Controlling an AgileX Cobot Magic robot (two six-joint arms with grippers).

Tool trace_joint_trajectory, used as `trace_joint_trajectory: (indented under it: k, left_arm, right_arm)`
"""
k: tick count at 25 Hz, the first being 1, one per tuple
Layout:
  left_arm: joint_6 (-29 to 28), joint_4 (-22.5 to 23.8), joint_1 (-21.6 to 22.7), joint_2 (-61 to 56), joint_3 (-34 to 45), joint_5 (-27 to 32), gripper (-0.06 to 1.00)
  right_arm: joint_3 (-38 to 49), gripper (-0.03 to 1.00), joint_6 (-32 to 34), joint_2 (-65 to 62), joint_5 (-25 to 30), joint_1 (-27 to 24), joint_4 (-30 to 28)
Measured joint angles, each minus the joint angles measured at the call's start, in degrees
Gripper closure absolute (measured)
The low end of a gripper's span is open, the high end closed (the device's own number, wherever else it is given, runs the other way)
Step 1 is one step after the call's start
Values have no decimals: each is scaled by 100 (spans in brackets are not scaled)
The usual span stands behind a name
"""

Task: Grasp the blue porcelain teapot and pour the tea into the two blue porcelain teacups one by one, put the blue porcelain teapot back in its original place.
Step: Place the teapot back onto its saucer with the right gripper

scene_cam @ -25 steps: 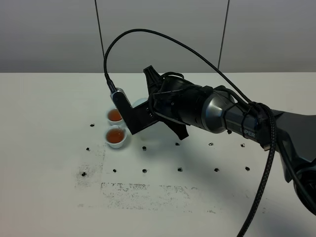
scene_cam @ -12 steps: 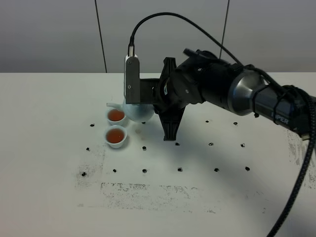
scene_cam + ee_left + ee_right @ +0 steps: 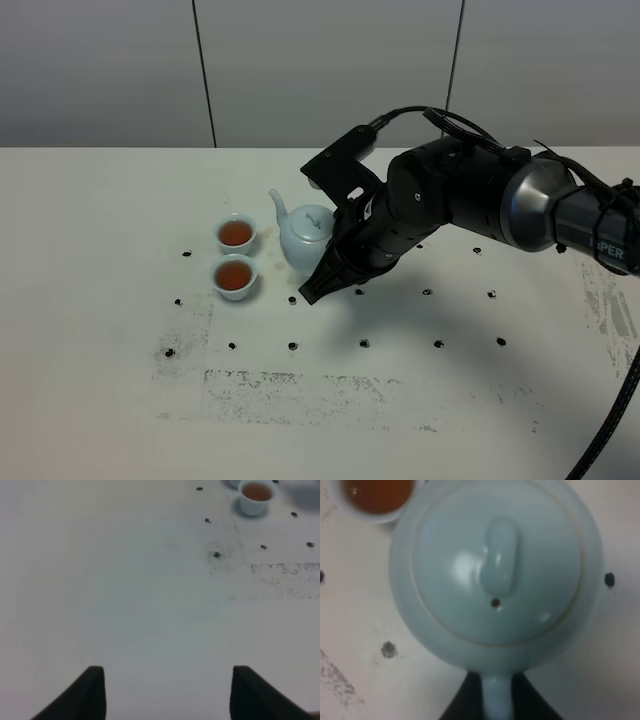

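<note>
The blue porcelain teapot (image 3: pixel 304 234) is upright, just right of the two blue porcelain teacups, with its spout pointing toward them. I cannot tell whether its base touches the table. The far teacup (image 3: pixel 236 233) and the near teacup (image 3: pixel 234 276) both hold brown tea. My right gripper (image 3: pixel 326 270) is shut on the teapot's handle, which the arm hides in the high view. The right wrist view shows the lid (image 3: pixel 499 560) from above, the handle (image 3: pixel 496 700) between dark fingers, and one full teacup (image 3: pixel 376 495). My left gripper (image 3: pixel 167 692) is open and empty over bare table, far from a teacup (image 3: pixel 256 495).
Small dark dots (image 3: pixel 364 343) mark the white table (image 3: pixel 100 400) in rows. A scuffed grey patch (image 3: pixel 290 390) lies nearer the front edge. The right arm's black cable (image 3: pixel 615 420) hangs at the right side.
The right arm has turned the teapot from tipped over the teacups back to upright and drawn it slightly right. The wrist has rolled and lowered. Both teacups stay put.
</note>
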Motion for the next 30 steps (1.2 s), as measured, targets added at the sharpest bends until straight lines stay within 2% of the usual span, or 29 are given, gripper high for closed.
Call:
trace_joint_trajectory:
  k: [4, 11, 30]
  left_arm:
    - [0, 0, 0, 0, 0, 0, 43]
    - [0, 0, 0, 0, 0, 0, 43]
    - [6, 0, 0, 0, 0, 0, 43]
  right_arm:
    - [185, 93, 465, -2, -284, 5, 212]
    - [351, 93, 601, 20, -711, 119, 266]
    - [373, 93, 660, 327, -747, 119, 241]
